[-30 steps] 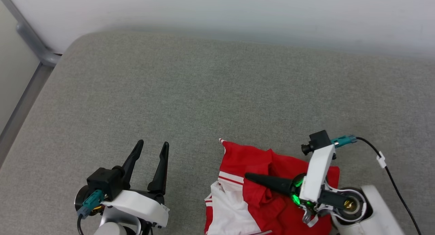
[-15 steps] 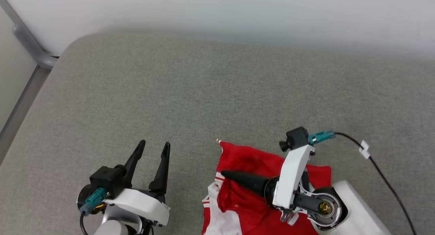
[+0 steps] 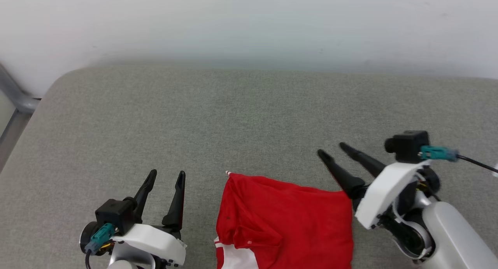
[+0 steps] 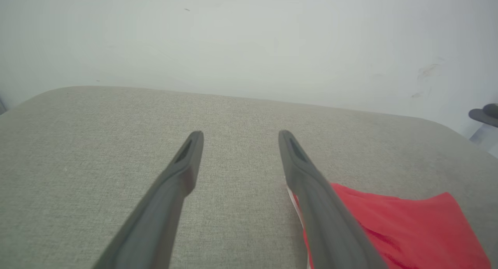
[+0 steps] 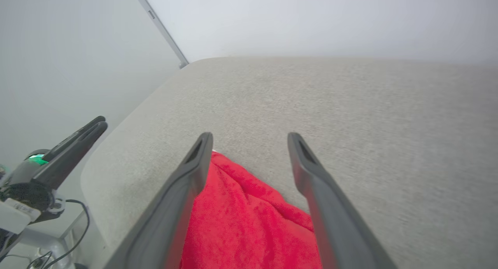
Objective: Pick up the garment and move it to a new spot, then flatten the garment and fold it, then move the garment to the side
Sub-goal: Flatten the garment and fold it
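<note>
The garment [image 3: 288, 222] lies folded on the grey cushioned surface [image 3: 241, 117] near its front edge, a smooth red panel up and a bit of white sleeve at its lower left corner. Its lettering is hidden. My right gripper [image 3: 332, 149] hovers open just off the garment's far right corner, holding nothing. In the right wrist view the garment [image 5: 249, 222] lies under and between the spread fingers of the right gripper [image 5: 250, 137]. My left gripper [image 3: 166, 174] stands open to the garment's left, apart from it. The left wrist view shows the left gripper [image 4: 240, 134] and the garment [image 4: 397, 222] beyond its right finger.
A pale wall [image 3: 249, 24] runs behind the surface. A grey metal frame [image 3: 15, 102] stands off the left edge. The right arm's black cable [image 3: 478, 165] trails to the right. Bare grey fabric stretches ahead of both grippers.
My right gripper has lifted off the garment and swung out to its right, now open. The garment went from crumpled to a flat folded panel. The camera has tilted, shifting the whole picture.
</note>
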